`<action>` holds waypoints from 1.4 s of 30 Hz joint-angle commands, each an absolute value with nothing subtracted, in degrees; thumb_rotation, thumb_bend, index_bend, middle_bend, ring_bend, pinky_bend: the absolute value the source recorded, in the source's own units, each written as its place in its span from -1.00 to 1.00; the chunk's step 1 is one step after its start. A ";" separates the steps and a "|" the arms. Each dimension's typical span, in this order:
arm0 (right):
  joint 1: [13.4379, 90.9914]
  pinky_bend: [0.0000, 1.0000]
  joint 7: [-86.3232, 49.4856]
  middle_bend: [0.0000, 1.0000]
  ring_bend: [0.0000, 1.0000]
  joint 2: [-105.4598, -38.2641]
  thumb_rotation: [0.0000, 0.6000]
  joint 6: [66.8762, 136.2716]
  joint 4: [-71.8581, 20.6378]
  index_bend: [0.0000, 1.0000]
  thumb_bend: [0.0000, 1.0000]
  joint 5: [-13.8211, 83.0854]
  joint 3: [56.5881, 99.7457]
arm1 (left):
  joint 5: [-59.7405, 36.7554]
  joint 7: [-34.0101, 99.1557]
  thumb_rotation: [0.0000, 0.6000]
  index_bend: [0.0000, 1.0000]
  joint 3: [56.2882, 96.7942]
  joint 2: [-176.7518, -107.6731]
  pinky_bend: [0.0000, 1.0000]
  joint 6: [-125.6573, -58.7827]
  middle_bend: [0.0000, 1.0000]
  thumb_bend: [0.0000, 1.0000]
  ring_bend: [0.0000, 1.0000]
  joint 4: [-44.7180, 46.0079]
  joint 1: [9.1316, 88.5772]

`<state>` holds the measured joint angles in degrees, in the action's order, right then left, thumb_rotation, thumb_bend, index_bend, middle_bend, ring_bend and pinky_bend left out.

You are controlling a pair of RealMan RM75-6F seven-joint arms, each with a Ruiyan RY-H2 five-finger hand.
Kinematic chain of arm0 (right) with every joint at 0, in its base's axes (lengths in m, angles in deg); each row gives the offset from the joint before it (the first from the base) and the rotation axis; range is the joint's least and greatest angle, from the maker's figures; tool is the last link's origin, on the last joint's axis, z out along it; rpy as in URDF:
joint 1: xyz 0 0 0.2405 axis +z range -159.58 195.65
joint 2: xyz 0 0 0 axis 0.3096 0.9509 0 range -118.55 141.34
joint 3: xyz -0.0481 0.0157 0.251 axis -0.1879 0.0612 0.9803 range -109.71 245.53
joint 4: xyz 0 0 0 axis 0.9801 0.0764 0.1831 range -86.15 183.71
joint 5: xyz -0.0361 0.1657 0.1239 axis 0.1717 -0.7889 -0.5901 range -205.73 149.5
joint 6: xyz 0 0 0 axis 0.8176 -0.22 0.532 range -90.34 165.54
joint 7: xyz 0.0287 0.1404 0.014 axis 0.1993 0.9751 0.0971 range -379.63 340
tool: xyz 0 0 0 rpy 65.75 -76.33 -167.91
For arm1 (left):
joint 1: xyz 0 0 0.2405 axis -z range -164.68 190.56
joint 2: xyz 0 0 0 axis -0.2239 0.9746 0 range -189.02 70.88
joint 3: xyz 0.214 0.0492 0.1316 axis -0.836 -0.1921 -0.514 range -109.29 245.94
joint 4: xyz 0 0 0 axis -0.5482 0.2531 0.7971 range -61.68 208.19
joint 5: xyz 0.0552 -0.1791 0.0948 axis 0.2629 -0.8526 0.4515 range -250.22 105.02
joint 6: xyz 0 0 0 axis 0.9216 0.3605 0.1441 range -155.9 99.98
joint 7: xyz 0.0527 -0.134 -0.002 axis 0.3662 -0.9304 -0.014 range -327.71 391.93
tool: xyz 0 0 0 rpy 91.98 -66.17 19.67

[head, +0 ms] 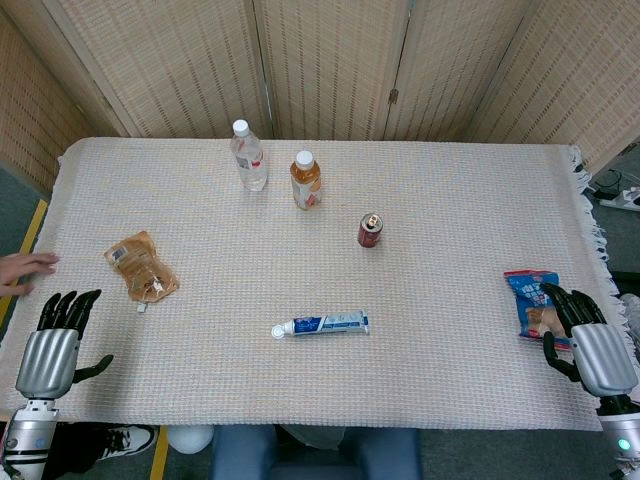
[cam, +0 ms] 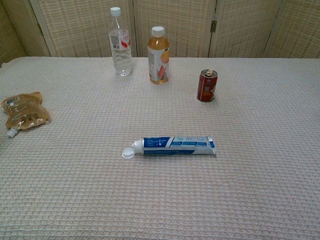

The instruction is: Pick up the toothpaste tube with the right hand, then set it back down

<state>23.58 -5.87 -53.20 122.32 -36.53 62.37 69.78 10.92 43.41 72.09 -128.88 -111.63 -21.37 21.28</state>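
The toothpaste tube lies flat near the middle front of the table, blue and white, its white cap pointing to the left. My right hand hovers at the table's right front edge, far from the tube, fingers spread and holding nothing. At the left front edge my left hand is also open and empty. Neither hand shows in the chest view.
A clear water bottle, an orange drink bottle and a red can stand at the back. A brown pouch lies left. A blue snack bag lies beside my right hand. A person's hand rests at the left edge.
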 commanded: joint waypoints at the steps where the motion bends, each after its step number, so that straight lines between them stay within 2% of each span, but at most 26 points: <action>1: 23.80 -0.81 -5.94 -0.74 -0.70 -53.28 1.00 122.17 -36.53 -0.86 0.38 62.58 69.77 | 10.99 43.31 1.00 -0.79 72.20 -129.03 -1.00 -111.94 -0.68 -0.57 -0.80 -21.19 21.21; 7: 24.22 -0.80 -6.43 -0.74 -0.70 -53.33 1.00 121.85 -37.00 -0.86 0.38 63.27 69.49 | 11.68 42.96 1.00 -0.79 72.05 -129.30 -1.00 -112.76 -0.68 -0.57 -0.80 -20.68 20.93; 15: 27.90 -0.77 -8.73 -0.76 -0.70 -53.41 1.00 117.48 -41.95 -0.86 0.37 65.93 69.08 | 12.42 42.39 1.00 -0.79 71.91 -129.15 -1.00 -113.46 -0.68 -0.57 -0.80 -20.74 20.65; 22: 35.19 -0.72 -17.77 -0.78 -0.71 -56.20 1.00 106.75 -49.14 -0.86 -0.06 65.14 70.53 | 13.33 42.22 1.00 -0.79 71.68 -129.02 -1.00 -113.92 -0.68 -0.57 -0.80 -20.94 20.56; 26: 39.59 -0.72 -24.97 -0.82 -0.75 -59.67 1.00 99.92 -51.77 -0.93 -0.27 61.95 72.08 | 13.47 42.07 1.00 -0.79 71.56 -128.83 -1.00 -114.08 -0.68 -0.57 -0.80 -21.03 20.38; 30: 43.77 -0.71 -32.09 -0.81 -0.74 -65.09 1.00 94.62 -51.77 -0.94 -0.27 57.02 74.24 | 13.61 41.90 1.00 -0.79 71.47 -128.61 -1.00 -114.29 -0.68 -0.57 -0.80 -21.08 20.19; 33: 46.46 -0.65 -35.58 -0.73 -0.64 -69.50 1.00 92.02 -50.25 -0.91 -0.29 53.22 75.73 | 13.74 41.85 1.00 -0.79 71.43 -128.52 -1.00 -114.39 -0.68 -0.58 -0.80 -21.10 20.12; 42: 52.70 -0.57 -44.88 -0.58 -0.51 -78.78 1.00 88.18 -45.51 -0.76 -0.29 43.23 78.21 | 13.43 41.22 1.00 -0.79 71.41 -128.22 -1.00 -114.47 -0.68 -0.57 -0.80 -20.86 19.76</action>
